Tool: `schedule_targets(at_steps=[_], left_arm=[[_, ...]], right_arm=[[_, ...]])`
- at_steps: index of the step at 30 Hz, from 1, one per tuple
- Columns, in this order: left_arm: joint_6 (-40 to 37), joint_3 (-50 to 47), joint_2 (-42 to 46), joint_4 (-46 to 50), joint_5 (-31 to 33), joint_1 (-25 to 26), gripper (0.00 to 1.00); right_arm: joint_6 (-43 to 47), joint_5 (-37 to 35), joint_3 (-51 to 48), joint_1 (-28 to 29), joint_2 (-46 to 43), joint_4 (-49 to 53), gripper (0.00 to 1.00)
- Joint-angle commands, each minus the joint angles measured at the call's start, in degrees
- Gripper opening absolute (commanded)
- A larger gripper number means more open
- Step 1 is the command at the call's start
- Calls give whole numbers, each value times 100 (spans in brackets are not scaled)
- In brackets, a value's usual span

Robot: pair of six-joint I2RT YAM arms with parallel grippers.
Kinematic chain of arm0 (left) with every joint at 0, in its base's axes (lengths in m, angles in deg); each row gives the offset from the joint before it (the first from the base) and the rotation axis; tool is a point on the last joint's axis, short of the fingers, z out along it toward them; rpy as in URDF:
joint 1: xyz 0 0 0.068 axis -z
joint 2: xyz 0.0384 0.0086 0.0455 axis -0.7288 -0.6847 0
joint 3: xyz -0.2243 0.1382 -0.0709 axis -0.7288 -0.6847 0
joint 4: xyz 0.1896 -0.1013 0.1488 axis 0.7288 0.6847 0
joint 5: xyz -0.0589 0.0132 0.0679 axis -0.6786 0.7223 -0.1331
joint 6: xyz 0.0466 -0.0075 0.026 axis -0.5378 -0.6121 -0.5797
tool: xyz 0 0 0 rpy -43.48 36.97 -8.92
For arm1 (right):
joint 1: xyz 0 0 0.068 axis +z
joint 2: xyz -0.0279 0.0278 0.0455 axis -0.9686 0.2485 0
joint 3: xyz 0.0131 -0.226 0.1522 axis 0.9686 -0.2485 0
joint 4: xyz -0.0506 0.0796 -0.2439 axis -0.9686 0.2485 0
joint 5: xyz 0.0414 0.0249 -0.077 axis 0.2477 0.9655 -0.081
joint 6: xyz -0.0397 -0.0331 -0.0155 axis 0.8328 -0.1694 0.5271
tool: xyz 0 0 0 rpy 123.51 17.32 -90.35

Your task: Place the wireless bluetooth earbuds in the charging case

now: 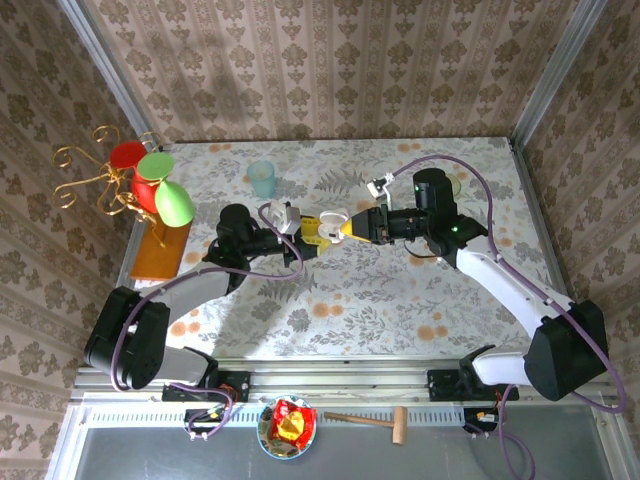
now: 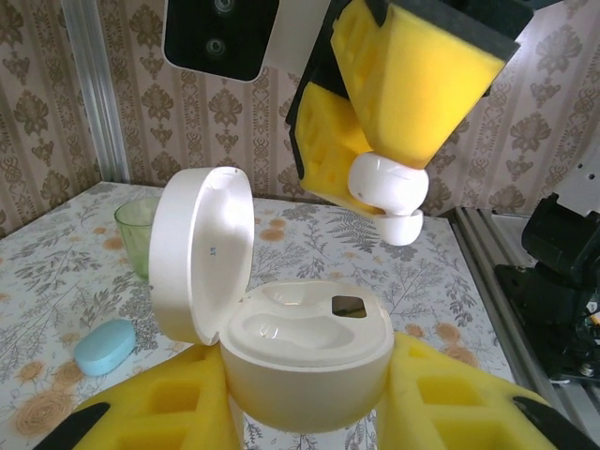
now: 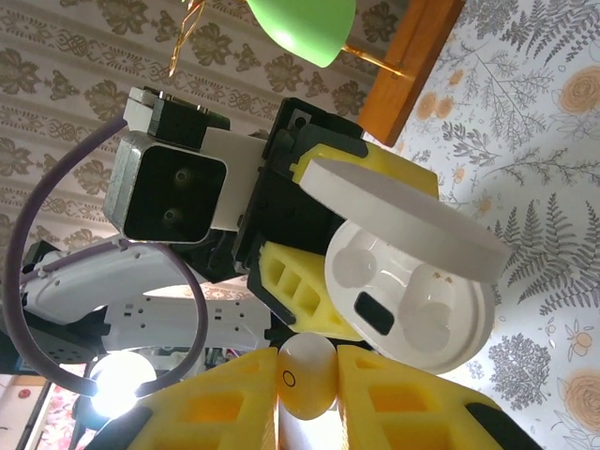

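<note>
We see the left gripper (image 2: 305, 412) clamped on the charging case (image 2: 309, 347), which sits upright between its yellow fingers with the lid swung open (a small dark square shows on the inner face). Just above the case, the right gripper (image 3: 305, 394) pinches one white earbud (image 2: 389, 192). On the table (image 2: 56, 253) left of the case lies a light blue pebble (image 2: 105, 346). Farther behind the case stands a green cup (image 2: 141, 234).

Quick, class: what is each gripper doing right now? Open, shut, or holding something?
Left gripper: shut on the case.
Right gripper: shut on an earbud.
</note>
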Motion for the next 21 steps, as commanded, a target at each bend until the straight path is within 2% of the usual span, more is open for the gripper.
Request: schedule_targets(at_steps=[1,12,21], left_arm=[[200,77,52,-373,-245,36,29],[352,69,72,-579,-347,36,29],[205,35,57,-429,-235,36,29]], right_arm=[[413,-41,169,17,-21,300,20],[658,-393,162,110,-49,414,20],[530,-481,98,68,-230,45,20]])
